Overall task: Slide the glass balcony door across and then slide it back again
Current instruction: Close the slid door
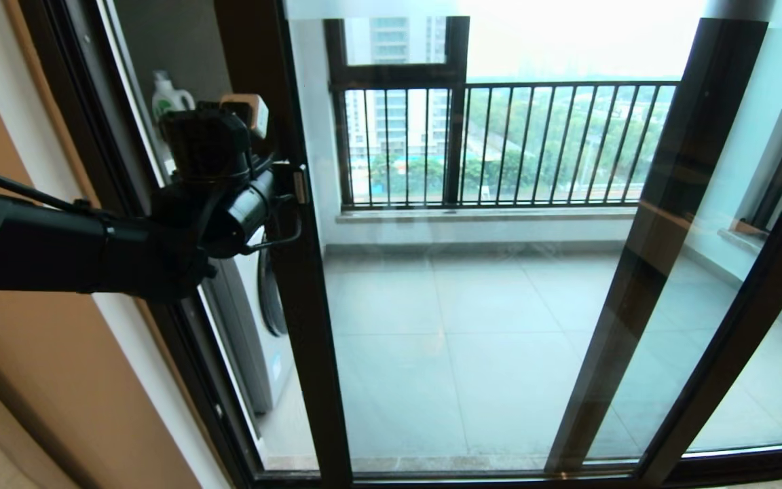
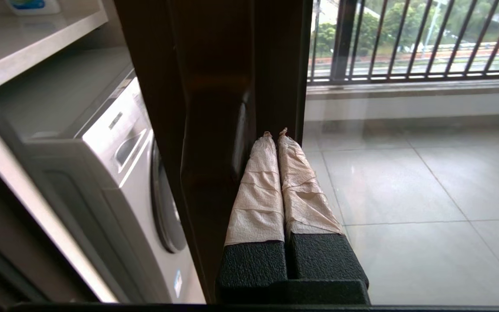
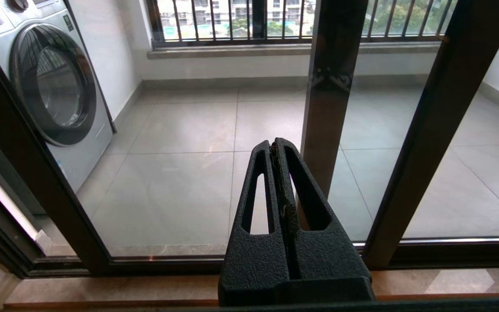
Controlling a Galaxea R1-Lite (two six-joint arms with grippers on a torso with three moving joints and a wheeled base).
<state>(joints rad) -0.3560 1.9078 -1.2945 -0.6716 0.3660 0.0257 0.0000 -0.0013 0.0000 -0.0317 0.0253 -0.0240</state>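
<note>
The glass balcony door (image 1: 309, 326) is a clear pane in a dark frame, and it stands a little way off the left jamb. My left gripper (image 1: 298, 185) is shut with nothing between its fingers. Its paper-wrapped fingertips (image 2: 267, 143) rest on the door's left stile (image 2: 215, 108), right beside the dark bar handle (image 2: 239, 138). My right gripper (image 3: 275, 145) is out of the head view. It is shut on nothing and hangs low in front of the glass, near the bottom track (image 3: 167, 262).
A white washing machine (image 1: 255, 326) stands on the balcony behind the left gap, with a detergent bottle (image 1: 167, 98) on a shelf above it. Two more dark stiles (image 1: 656, 238) cross the right side. A black-barred railing (image 1: 533, 142) closes the far end. An orange wall (image 1: 38, 353) borders the left.
</note>
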